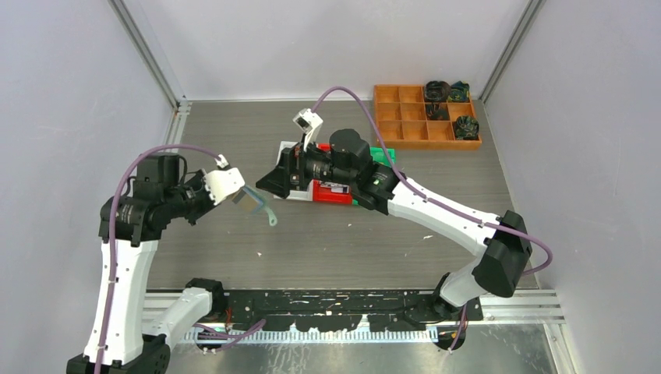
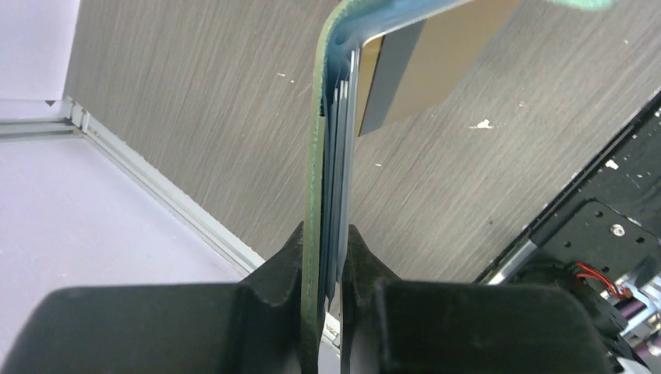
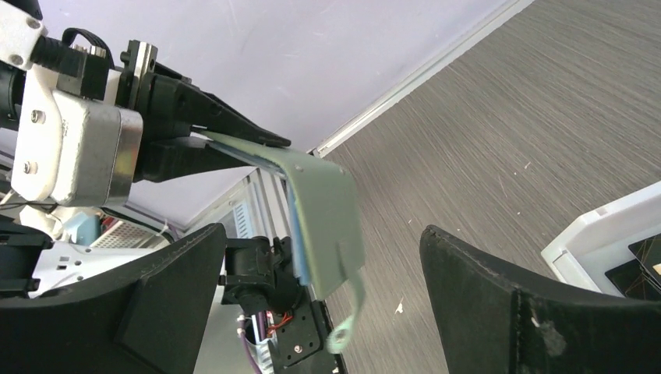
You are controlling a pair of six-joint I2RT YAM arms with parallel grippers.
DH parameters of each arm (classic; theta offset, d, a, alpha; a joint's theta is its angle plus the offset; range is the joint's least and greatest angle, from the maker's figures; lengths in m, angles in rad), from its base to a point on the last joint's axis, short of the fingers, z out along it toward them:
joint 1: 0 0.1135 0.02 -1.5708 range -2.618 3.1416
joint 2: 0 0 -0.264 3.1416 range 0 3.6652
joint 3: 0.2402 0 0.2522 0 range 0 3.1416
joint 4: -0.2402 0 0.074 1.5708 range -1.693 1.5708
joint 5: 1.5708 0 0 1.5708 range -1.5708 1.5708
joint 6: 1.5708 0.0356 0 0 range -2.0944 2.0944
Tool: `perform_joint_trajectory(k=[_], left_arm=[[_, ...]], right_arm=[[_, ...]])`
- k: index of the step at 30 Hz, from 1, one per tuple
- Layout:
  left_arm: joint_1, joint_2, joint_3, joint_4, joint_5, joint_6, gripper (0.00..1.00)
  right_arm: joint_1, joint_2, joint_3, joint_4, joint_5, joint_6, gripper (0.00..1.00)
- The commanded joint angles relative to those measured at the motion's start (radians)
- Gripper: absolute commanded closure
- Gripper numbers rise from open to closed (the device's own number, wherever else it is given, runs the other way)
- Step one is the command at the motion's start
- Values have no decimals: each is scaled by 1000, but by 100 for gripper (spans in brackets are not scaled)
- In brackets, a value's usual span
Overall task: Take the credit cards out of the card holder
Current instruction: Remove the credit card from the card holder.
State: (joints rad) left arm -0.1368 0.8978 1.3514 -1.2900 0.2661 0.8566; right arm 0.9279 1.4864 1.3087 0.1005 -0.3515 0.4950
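My left gripper clamps the card holder aloft so its green cover, not its credit cards, faces my right gripper, jaws spread wide to pluck one; how many sit inside is unclear.

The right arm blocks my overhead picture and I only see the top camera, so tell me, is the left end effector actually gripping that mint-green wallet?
Observer: Yes, the left wrist view shows the left end effector shut on the thin mint-green folding card holder, edge-on.
Operator: Cards still inside?
Observer: A shiny gold plastic card sticks out near its bent top.
Operator: And the right end effector?
Observer: Wide open, facing the holder, empty.
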Motion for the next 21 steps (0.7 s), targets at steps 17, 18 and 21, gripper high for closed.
perform_joint_trajectory(k=[17, 18, 21], left_arm=[[-4, 55, 133, -132, 219, -36, 100], [-4, 62, 141, -140, 227, -36, 100], [-4, 76, 158, -167, 238, -40, 100]], right_arm=[[24, 87, 104, 25, -215, -62, 1], [29, 92, 109, 17, -210, -72, 2], [47, 105, 130, -23, -192, -111, 8]])
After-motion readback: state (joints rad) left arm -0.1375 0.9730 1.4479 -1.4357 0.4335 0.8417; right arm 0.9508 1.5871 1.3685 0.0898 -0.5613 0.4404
